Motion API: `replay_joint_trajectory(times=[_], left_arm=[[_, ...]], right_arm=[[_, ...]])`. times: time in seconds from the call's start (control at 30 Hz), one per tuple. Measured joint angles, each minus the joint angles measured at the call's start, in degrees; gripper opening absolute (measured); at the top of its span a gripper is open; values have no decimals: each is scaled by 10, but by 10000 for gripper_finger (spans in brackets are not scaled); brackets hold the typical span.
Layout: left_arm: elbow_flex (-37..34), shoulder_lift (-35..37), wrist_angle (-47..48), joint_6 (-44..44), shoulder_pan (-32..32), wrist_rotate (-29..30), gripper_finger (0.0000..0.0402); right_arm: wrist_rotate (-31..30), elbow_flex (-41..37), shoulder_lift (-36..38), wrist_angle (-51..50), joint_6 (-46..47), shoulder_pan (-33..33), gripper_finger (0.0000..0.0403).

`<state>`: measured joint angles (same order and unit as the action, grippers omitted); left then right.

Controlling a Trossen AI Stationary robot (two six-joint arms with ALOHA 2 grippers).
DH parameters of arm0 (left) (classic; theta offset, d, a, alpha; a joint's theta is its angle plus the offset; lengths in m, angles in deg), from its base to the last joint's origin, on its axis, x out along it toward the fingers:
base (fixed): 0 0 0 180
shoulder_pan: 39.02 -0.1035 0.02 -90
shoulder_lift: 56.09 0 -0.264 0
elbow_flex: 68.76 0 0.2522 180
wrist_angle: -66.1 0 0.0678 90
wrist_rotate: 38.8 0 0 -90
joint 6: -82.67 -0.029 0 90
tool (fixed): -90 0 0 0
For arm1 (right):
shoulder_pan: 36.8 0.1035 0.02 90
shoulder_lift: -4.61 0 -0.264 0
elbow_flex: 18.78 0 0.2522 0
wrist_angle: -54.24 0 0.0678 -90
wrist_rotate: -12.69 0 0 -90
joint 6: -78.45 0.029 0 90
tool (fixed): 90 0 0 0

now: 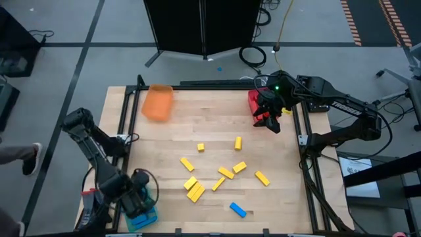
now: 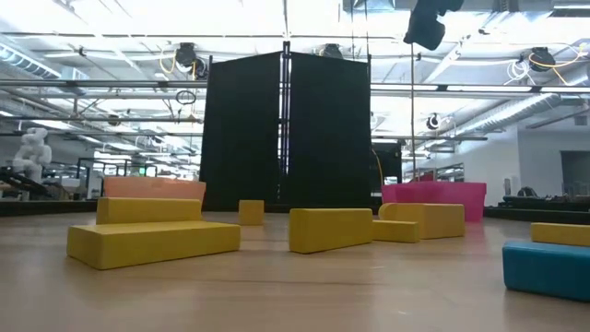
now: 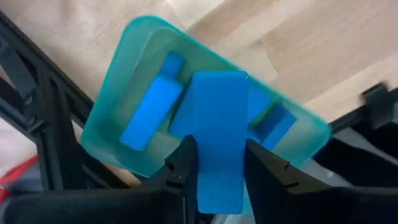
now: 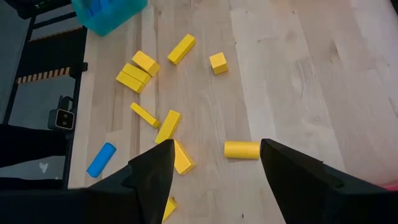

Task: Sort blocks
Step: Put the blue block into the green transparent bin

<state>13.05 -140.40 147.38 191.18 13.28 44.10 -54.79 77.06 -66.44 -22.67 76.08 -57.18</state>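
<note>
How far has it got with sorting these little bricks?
Well along, it seems. No red bricks lie loose, and the teal tray already holds several blue ones. In hand: the left tool grips a blue block over that tray, while the right tool hangs open by the red tray. Left: the yellow blocks scattered mid-table and one blue brick; the orange tray looks empty.
</note>
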Motion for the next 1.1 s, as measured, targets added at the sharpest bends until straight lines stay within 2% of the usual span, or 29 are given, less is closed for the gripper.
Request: replay_joint_trajectory(times=[0.3, 0.67, 0.9, 1.1], left_arm=[[-19, -46, -2, -36, 60, 4, 100], [-19, -95, -79, -89, 78, 0, 103], [-19, -99, -36, -79, 78, -2, 208], [-18, -99, -31, -73, 71, -15, 233]], right_arm=[[0, 0, 0, 13, 2, 0, 235], [0, 0, 0, 13, 2, 0, 235], [0, 0, 0, 17, 1, 0, 235], [0, 0, 0, 17, 2, 0, 235]])
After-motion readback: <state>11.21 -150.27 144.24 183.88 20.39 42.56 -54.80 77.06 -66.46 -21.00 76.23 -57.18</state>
